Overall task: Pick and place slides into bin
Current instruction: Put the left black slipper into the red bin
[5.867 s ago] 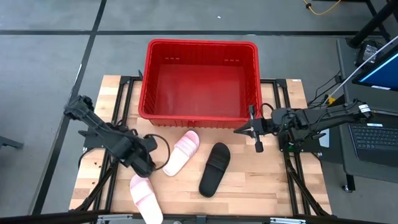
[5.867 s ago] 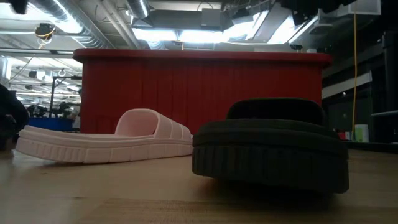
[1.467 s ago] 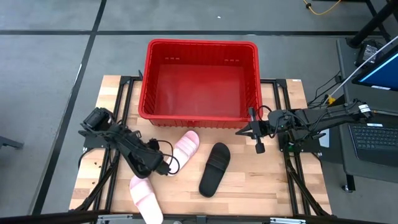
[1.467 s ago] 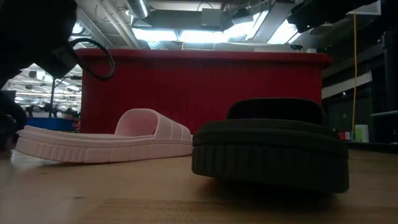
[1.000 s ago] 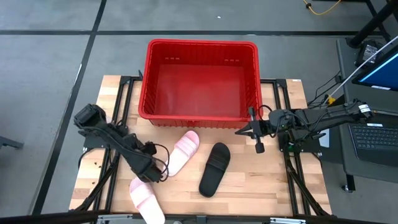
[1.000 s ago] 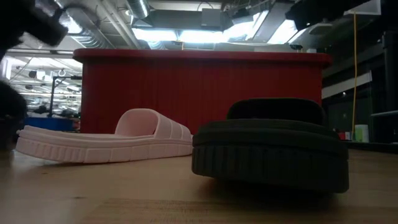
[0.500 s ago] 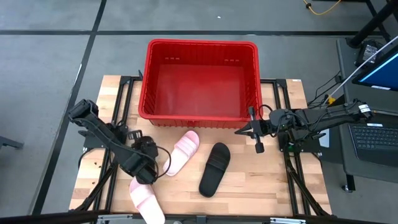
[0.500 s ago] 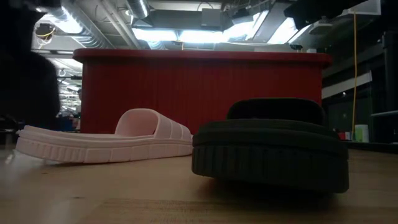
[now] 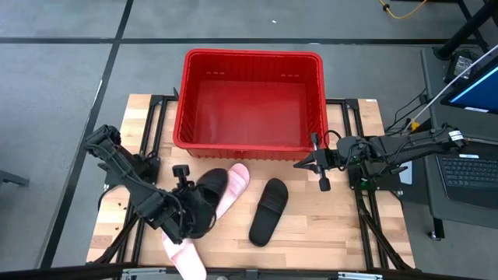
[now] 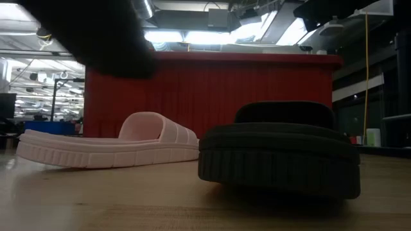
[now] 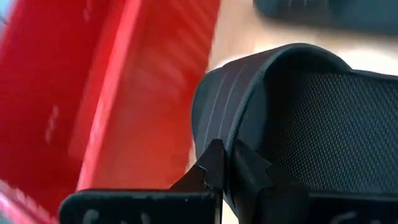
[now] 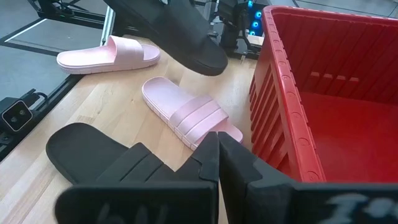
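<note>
My left gripper [image 9: 189,211] is shut on a black slide [image 9: 208,189] and holds it in the air over the front left of the table. The lifted slide also shows in the right wrist view [image 12: 180,31]. Under it a pink slide [image 9: 236,185] lies flat on its sole. A second pink slide [image 9: 183,253] lies at the near edge. A second black slide [image 9: 268,210] lies flat at mid-table. The red bin [image 9: 249,144] stands at the far side. My right gripper [image 9: 319,165] is shut and empty beside the bin's near right corner. My left gripper pinches the black slide's wide strap at its edge [image 11: 231,144] between its two fingers [image 11: 214,167]. The slide is lifted clear of the table and tilted, one end lower [image 12: 211,61], above the pink slide.
The bin's near wall [image 10: 205,90] stands just behind the pink slide [image 10: 109,144] and the black slide [image 10: 282,154]. Bare wood lies right of the black slide. A laptop [image 9: 467,171] sits off the table's right side.
My left gripper first went toward the table's near left, over the near pink slide. In the last half second it has risen with a black slide in its hold. That slide now hangs tilted over the pink slide near the bin. The other slides have stayed put.
</note>
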Controlling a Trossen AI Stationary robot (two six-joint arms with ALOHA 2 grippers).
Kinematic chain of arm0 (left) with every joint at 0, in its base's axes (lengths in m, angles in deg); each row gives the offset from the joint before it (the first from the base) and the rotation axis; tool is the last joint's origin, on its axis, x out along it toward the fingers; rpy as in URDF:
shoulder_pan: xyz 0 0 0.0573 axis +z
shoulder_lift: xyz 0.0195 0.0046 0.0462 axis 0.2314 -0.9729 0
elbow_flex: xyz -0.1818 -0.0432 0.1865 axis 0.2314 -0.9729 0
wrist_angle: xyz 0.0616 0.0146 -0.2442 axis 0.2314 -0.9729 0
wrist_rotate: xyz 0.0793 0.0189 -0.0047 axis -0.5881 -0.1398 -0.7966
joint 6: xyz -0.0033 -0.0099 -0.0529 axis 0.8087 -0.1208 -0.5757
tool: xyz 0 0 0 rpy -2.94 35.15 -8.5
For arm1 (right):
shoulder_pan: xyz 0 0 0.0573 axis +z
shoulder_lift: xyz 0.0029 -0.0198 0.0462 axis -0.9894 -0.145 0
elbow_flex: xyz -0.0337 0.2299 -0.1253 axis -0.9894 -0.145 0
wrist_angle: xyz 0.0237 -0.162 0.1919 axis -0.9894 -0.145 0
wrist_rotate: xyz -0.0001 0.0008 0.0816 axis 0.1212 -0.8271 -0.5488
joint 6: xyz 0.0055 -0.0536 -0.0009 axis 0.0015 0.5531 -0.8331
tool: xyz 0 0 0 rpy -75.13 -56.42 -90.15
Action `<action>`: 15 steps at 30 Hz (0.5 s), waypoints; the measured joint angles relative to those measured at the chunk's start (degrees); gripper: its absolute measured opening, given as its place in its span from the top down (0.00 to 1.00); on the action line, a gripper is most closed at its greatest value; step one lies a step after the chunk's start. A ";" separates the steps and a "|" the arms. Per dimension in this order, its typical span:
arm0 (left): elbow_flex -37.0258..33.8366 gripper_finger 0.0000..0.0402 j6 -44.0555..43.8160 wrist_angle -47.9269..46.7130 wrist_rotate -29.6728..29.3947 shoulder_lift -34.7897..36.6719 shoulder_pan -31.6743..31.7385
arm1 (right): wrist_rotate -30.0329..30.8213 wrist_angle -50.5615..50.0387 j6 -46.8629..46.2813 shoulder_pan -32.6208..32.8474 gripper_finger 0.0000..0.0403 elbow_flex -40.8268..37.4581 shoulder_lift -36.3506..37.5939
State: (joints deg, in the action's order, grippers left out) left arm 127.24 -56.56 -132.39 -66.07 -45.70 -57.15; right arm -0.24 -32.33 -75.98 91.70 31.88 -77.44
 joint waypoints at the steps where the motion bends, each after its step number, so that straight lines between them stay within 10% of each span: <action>1: 0.13 0.99 1.87 1.55 -2.09 0.00 -0.13 | -0.01 0.00 0.01 0.00 0.99 0.00 0.00; 15: 2.61 0.99 18.52 11.54 -32.54 0.00 1.53 | -0.02 8.26 2.96 -0.01 0.99 -0.01 0.00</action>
State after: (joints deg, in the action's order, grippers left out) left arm 129.86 -38.04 -120.85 -98.61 -45.70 -55.62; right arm -0.26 -24.06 -73.02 91.68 31.87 -77.44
